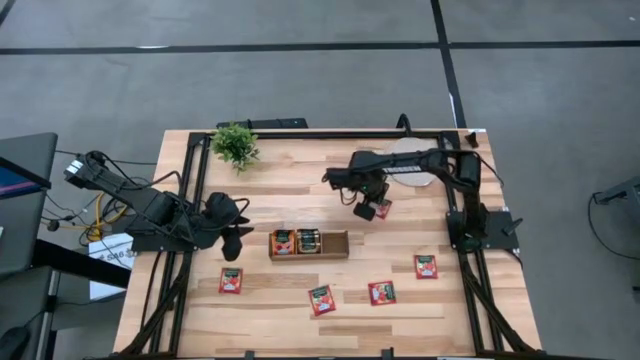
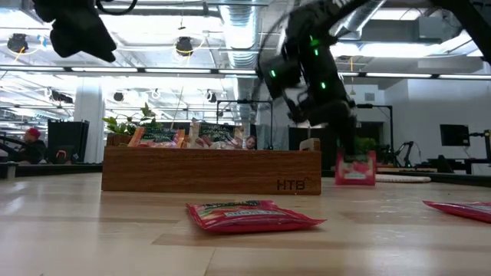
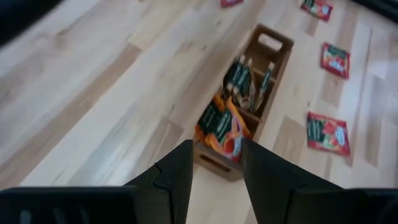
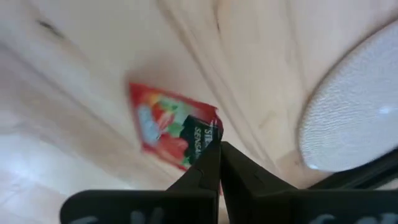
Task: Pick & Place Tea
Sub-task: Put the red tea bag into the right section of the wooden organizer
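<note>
**Right arm pinches a sachet by its edge**

High view: my right gripper [image 1: 372,208] sits right of centre, above the wooden tray [image 1: 308,243], fingers clenched on a red tea sachet [image 1: 382,208]. Four more sachets lie loose along the lower part of the frame, and two tray compartments already hold packets while the right one looks empty. The left gripper [image 1: 236,235] waits at the tray's left end, held high.

Low view: the held sachet [image 2: 354,169] hangs upright at centre right, just off the table, with the tray [image 2: 211,170] to its left.

Left wrist view: its fingers [image 3: 177,174] stand partly apart, holding nothing, aimed at the filled tray end.

Right wrist view: the fingertips [image 4: 211,163] meet on one edge of the sachet [image 4: 171,127]. That thin bite is my worry: I judge the packet could swing or slip out during the carry, or catch the tray wall on the way in.
</note>
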`<state>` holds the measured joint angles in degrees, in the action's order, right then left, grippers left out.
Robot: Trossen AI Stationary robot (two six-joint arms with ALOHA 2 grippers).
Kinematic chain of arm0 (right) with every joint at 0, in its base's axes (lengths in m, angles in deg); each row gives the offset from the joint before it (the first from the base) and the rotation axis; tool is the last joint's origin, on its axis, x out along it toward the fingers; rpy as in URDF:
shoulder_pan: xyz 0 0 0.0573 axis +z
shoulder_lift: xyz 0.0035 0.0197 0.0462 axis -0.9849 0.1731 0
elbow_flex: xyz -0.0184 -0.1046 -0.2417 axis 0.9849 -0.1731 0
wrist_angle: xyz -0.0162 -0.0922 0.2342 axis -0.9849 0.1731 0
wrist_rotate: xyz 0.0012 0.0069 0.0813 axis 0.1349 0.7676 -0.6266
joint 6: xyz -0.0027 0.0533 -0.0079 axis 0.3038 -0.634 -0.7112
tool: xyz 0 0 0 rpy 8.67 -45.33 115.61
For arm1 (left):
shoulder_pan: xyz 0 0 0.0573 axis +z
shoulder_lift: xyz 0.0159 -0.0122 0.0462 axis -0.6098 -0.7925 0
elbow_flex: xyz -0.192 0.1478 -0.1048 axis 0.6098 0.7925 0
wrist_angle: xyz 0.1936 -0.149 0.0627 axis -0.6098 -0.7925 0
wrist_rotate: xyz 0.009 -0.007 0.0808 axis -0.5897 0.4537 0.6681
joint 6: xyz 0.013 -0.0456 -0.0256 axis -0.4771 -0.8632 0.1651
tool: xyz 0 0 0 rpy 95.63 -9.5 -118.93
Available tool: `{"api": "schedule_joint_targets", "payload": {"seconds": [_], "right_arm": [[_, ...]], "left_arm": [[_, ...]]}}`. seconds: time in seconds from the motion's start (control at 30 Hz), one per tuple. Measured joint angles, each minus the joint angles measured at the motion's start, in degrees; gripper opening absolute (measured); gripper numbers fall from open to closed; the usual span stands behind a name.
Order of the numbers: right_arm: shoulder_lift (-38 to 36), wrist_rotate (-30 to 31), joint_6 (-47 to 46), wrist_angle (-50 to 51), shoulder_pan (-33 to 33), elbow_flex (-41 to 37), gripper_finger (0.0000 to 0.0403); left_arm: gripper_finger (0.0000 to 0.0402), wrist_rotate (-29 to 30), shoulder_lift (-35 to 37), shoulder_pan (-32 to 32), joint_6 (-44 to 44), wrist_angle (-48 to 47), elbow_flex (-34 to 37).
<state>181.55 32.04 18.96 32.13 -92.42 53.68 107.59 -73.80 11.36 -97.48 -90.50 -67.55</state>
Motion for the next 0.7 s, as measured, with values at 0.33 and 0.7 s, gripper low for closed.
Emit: {"api": "schedule_joint_targets", "payload": {"seconds": [0.33,0.7], "right_arm": [[-0.12,2.93,-3.93,7.92,11.62,15.62,0.0],[-0.21,2.78,-5.96,9.51,21.44,28.22,0.0]], "left_arm": [[0.0126,-1.28,0.0,0.0,-3.41,-6.92,0.0],[0.0126,-1.44,-0.04,0.0,-4.46,-8.78,0.0]]}}
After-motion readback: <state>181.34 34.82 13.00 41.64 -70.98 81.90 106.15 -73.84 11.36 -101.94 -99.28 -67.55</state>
